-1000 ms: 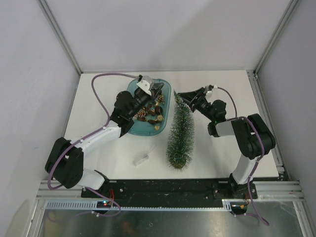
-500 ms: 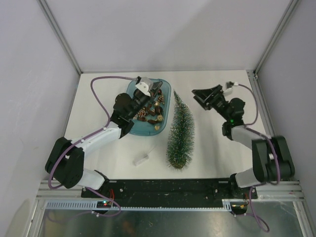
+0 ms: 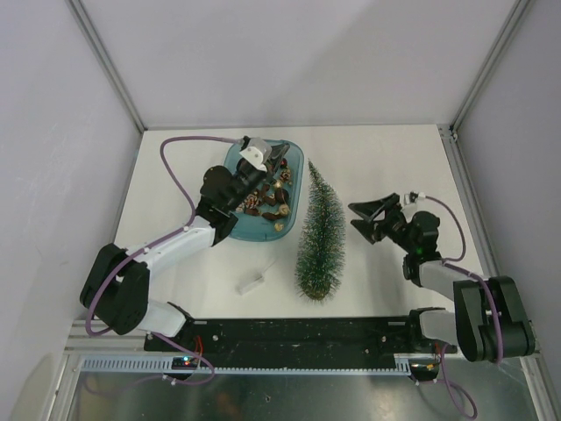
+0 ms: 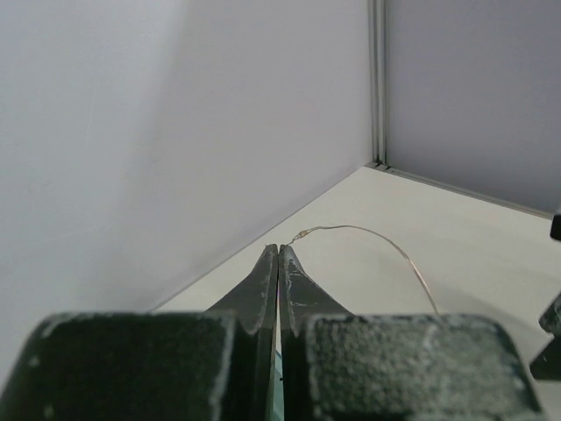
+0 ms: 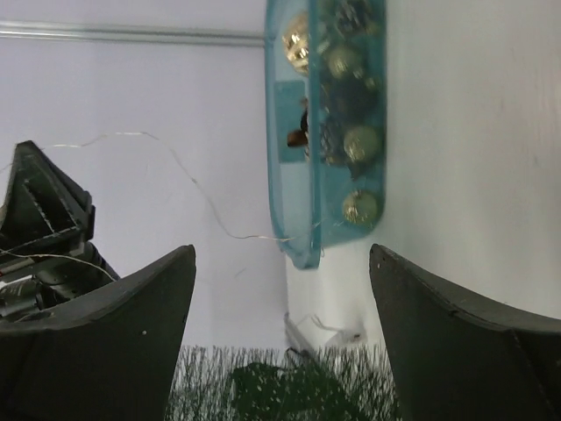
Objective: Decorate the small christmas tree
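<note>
Top external view: the small christmas tree [image 3: 321, 237] lies on its side on the white counter [image 3: 394, 158] in the middle of the frame, its pointed tip toward the top and its round base toward the bottom. Just left of its upper half sits a teal tray [image 3: 263, 231] filled with gold and brown ornaments [image 3: 273, 203]. The left gripper [image 3: 279, 158] hangs over the upper end of that tray, and its 2 fingers are pressed together. In the left wrist view a thin wire [image 4: 368, 232] arcs away to the right from just beside the closed tips; whether it is pinched between them cannot be told. The right gripper [image 3: 353, 219] sits right of the tree, near its middle but apart from it, pointing at it, jaws spread wide and holding nothing. In the right wrist view its 2 fingers [image 5: 96, 342] frame the tree's bristles at the bottom edge, with the tray standing up the centre of the frame beyond them. A small white object [image 3: 252, 282] lies on the counter at lower left of the tree, below the tray.
</note>
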You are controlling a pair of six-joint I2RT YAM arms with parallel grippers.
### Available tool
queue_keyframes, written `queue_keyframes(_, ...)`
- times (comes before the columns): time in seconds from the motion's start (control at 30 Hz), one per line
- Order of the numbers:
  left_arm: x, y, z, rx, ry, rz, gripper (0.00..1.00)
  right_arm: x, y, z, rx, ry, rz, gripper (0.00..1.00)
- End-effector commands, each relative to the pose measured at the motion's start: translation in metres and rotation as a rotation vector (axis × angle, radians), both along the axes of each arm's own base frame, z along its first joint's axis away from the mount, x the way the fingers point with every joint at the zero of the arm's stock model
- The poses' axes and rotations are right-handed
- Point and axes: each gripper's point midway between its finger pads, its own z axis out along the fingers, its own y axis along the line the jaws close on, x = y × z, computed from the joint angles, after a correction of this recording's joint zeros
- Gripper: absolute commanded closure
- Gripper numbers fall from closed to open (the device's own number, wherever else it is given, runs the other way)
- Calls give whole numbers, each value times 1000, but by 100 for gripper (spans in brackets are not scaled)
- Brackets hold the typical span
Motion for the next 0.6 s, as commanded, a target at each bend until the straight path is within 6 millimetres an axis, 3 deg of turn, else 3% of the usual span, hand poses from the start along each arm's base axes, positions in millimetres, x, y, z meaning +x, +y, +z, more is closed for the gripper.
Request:
queue_keyframes(0.0,-2,2,24,-11,-85,0,100,-11,13,37,147,-84,57,15)
queue_keyframes(0.27,-2,0,20,1,-86,-1,100,-20,26,40,208,-71,78,15)
queue_keyframes(0.57,-8,-1,28,-18,-91,-14,100,-1,56,36,346,-45,115,19)
